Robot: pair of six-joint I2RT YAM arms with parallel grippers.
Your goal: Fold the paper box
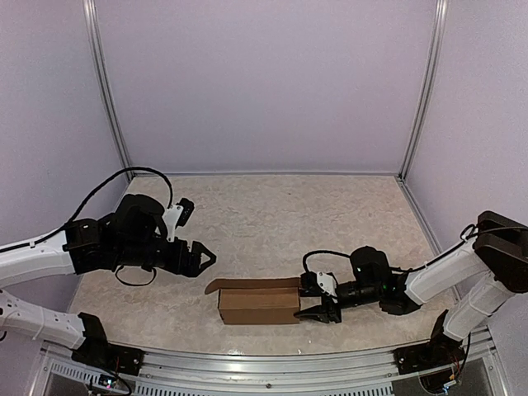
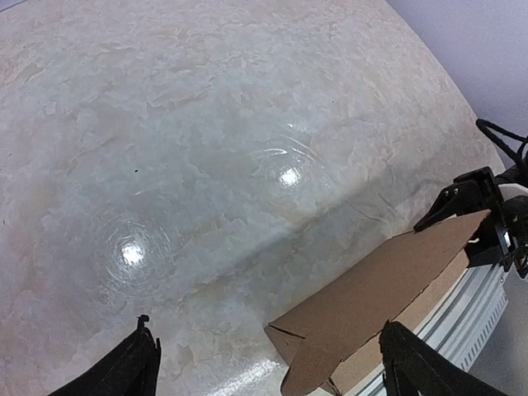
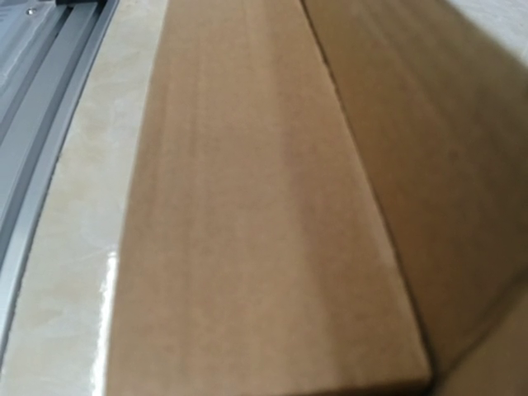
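Now the plain brown oblong cardboard box (image 1: pixel 258 303) is lying on the pale marbled tabletop (image 1: pixel 289 214) close to its near edge. Its long axis is running left to right across the robot's front, roughly parallel to that edge. The right gripper (image 1: pixel 316 299) is sitting at the box's right end, one finger at the back corner and one at the front, so its jaws are spread about as wide as the box. Whether they are actually pressing on the cardboard I cannot tell; the right wrist view is showing mostly brown panels at very close range, with no fingers in sight.

The left gripper (image 1: pixel 205 264) is hovering with its jaws standing wide and holding nothing. It is pointing toward the box's left end, near it but not touching, slightly behind it and further left. At that end a loose brown end flap (image 1: pixel 216 285) is sticking out, unfolded. In the left wrist view the flap is lying low in the picture, ahead of the parted fingers.

Judging from this, the right arm is steadying the box while the open left end is facing the free arm, so the left arm looks the better placed to fold that flap in.
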